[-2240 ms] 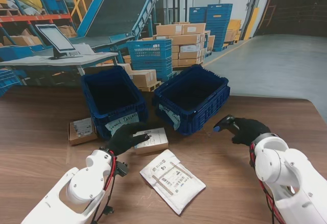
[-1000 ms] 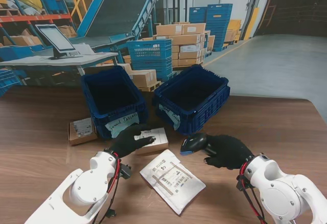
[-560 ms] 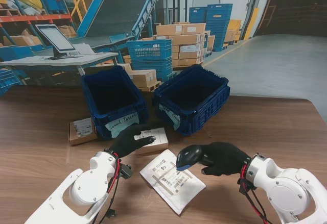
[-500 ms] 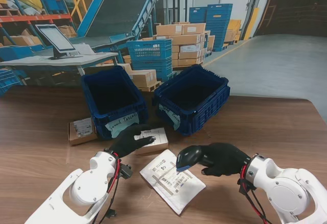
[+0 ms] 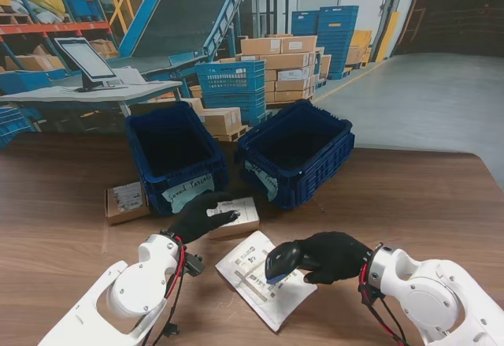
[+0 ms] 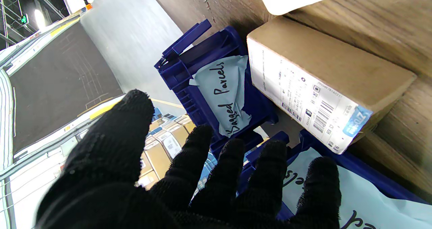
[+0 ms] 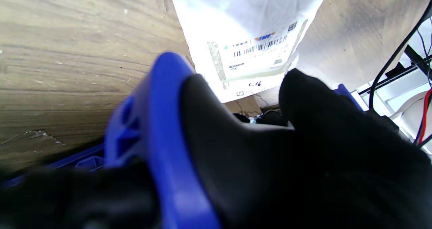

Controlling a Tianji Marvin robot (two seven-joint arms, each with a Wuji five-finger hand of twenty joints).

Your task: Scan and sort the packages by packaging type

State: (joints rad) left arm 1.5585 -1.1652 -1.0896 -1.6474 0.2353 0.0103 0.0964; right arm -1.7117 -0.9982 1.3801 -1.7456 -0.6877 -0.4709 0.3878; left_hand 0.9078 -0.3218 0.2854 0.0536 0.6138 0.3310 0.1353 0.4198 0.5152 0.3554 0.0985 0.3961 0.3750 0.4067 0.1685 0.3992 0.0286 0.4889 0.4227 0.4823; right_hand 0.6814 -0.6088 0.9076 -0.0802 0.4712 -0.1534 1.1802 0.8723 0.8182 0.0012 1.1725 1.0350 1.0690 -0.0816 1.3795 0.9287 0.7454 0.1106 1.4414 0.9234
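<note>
On the wooden desk (image 5: 441, 196) I find the right robot hand (image 5: 335, 255) clenched around the handheld scanner (image 5: 282, 261), whose head sits over the white bagged parcel (image 5: 260, 279) lying flat at near centre; the right wrist view shows the parcel's barcode label just past the scanner's blue and black body. The left robot hand (image 5: 198, 216) rests with fingers (image 6: 229, 175) spread, grasping nothing, its fingertips at the near left edge of the small cardboard box (image 5: 236, 216); I cannot tell whether they touch it. That box lies just in front of the left blue bin (image 5: 175, 153), whose paper tag is handwritten. The right blue bin (image 5: 295, 153) stands just beside it, tagged "Bagged Parcels" in the left wrist view. A second cardboard box (image 5: 126, 201) sits at far left, beside the left bin.
</note>
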